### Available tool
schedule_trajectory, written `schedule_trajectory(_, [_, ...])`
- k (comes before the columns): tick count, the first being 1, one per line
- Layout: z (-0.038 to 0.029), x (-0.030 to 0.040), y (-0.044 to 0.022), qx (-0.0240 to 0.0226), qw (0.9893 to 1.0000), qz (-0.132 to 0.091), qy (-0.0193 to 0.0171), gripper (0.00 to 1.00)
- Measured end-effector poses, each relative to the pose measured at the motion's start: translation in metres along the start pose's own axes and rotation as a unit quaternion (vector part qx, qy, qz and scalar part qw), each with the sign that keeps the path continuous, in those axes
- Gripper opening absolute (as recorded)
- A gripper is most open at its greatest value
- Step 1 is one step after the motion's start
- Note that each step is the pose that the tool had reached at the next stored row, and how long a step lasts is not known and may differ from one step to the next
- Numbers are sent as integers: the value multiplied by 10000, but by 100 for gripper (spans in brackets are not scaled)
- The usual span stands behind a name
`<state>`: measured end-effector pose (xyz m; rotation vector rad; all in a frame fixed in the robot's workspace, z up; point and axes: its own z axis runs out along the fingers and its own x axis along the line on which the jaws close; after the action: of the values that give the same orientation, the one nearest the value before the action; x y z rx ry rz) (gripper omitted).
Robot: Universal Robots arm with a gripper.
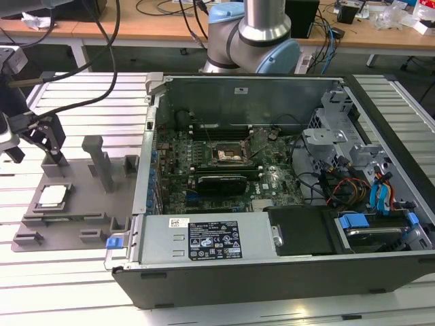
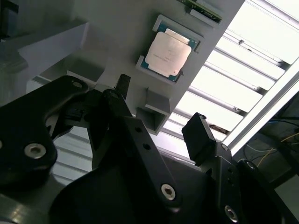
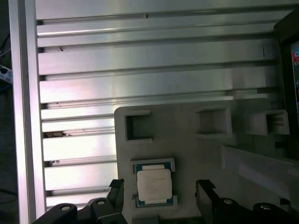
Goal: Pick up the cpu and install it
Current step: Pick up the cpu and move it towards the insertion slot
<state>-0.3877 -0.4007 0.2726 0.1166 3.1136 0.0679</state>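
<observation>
The exterior view's left edge cuts off the body of the black two-fingered gripper; the silver-and-blue robot arm runs off that view's top; the black-framed square motherboard socket is too small to tell what lies in it; in the first wrist view the grey plastic fixture tray runs out of frame; in the second wrist view the gripper's dark body hides part of the tray; print on the small silvery-topped square cpu is too small to read.

The exterior view looks down from above across the open computer case and grey tray. Both wrist views sit close over that tray, sharing the cpu.
</observation>
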Motion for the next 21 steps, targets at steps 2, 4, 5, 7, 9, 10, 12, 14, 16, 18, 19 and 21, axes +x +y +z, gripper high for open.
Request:
schedule_trajectory(2, [18,1,-1,0,10000,0,0,72])
schedule_trajectory(4, [45,1,-2,0,10000,0,0,72])
schedule_trajectory(5, [58,1,-3,0,10000,0,0,72])
schedule_trajectory(7, [73,2,-3,0,10000,0,0,72])
schedule_trajectory(9, [104,2,-5,0,10000,0,0,72])
schedule_trajectory(10, [117,3,-6,0,10000,0,0,72])
schedule_trajectory(12, [127,3,-12,1,10000,1,0,72])
schedule_trajectory(14, [130,2,-16,85,10000,-2,-6,72])
schedule_trajectory(16, [131,2,-16,355,9994,-29,-26,72])
schedule_trajectory(18, [139,2,-17,368,9990,-251,-25,72])
schedule_trajectory(19, [142,2,-16,367,9989,-290,-25,72])
schedule_trajectory(21, [143,3,-16,367,9988,-308,-24,72])
